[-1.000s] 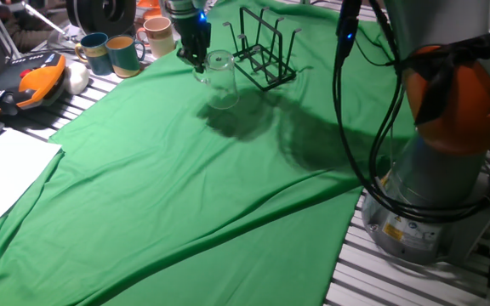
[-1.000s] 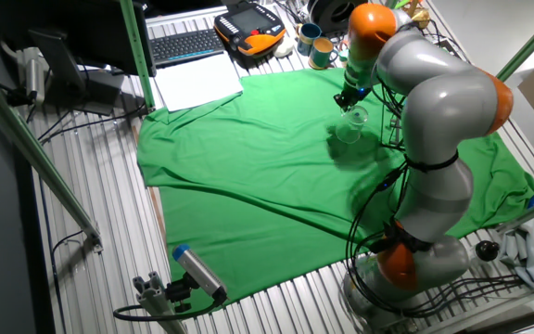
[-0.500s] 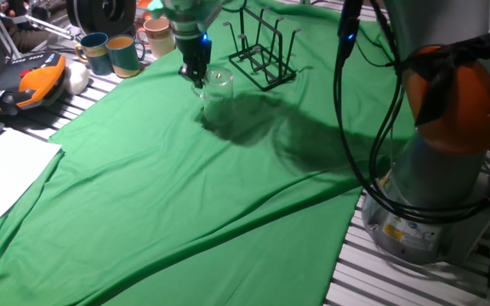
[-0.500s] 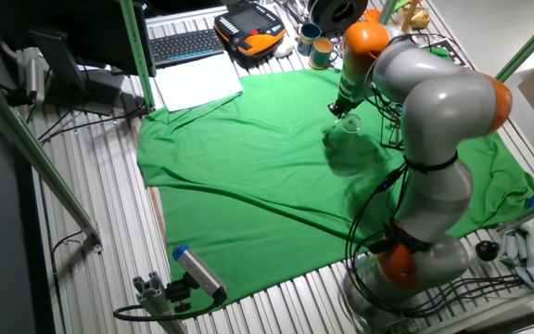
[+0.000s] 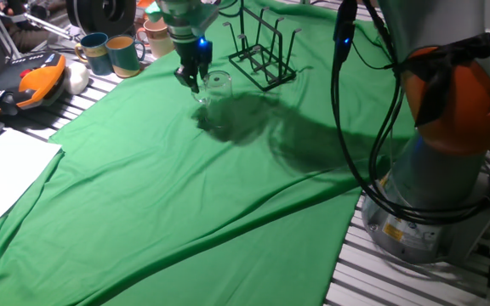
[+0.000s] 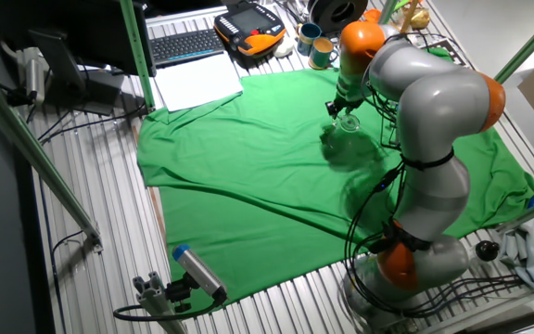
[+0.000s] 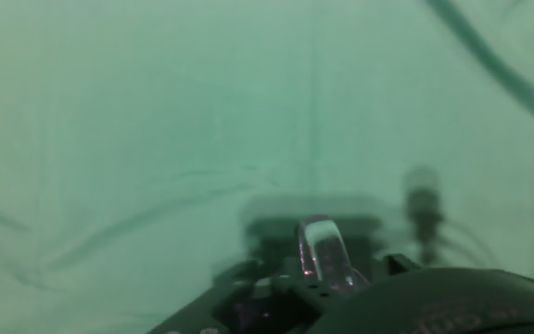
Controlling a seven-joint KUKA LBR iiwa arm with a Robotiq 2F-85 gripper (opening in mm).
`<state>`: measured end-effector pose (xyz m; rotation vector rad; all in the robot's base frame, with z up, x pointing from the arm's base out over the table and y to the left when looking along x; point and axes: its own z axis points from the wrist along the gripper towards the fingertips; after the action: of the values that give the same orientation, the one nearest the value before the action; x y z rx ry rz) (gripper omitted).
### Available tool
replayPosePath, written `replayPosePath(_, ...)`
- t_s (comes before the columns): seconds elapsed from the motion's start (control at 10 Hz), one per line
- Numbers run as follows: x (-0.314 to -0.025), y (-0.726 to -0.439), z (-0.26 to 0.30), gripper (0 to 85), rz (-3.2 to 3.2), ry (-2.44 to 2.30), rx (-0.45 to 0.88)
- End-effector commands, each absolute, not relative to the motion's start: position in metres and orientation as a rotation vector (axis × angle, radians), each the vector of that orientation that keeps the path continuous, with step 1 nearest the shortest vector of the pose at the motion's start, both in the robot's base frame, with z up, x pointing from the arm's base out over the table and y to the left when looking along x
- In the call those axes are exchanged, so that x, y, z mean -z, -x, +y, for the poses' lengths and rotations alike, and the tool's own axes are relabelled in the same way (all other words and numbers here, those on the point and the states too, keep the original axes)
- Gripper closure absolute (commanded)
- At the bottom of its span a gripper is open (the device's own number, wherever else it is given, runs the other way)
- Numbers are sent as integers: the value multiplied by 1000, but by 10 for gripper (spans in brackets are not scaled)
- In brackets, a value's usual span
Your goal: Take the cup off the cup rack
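Cup (image 5: 218, 84) is being let go by the opening end effector (image 5: 192, 78), clear of the cup rack (image 5: 263, 51).

1. The arm (image 6: 434, 139) bends up from its base and reaches over the surface, wrist pointing down.
2. The gripper (image 5: 192, 78) hangs low above the surface, its fingers opening at the rim of the cup (image 5: 217, 87).

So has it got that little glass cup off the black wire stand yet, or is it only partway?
Done: the cup is off the cup rack, which stands apart behind it with bare prongs. In hand: the gripper is opening to let go of the cup; whether it touches the green cloth yet is unclear. Left: finishing the release and moving the gripper clear.
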<state>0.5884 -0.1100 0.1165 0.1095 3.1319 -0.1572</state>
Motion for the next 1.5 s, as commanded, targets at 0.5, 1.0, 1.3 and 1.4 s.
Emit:
replayPosePath(0.5,-182,-568,-125,850,3212,120,45)
replayPosePath(1.0,-217,-566,-147,850,3157,301,212)
replayPosePath(1.3,-219,-559,-149,850,3168,302,202)
replayPosePath(1.4,-219,-559,-148,850,3165,299,209)
